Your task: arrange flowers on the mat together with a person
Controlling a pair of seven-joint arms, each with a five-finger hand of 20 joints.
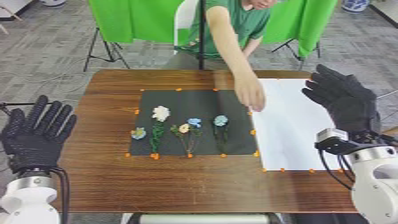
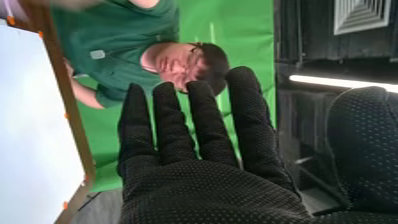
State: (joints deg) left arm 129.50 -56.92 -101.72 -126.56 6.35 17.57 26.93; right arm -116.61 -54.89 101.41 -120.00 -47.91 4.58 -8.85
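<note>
White, blue and cream flowers point(image 1: 161, 113) with green stems are laid across the black rectangular mat point(image 1: 191, 104). A person's hand point(image 1: 250, 94) is held at its right edge. Black-gloved left hand point(image 1: 34, 142) and right hand point(image 1: 348, 102): both released, fingers extended.

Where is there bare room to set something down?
Bare: the near half of the white rectangular sheet, and the brown wooden table nearer than the black mat. Crowded: the mat's middle, with white and blue flowers; its right edge, by a person's hand.
</note>
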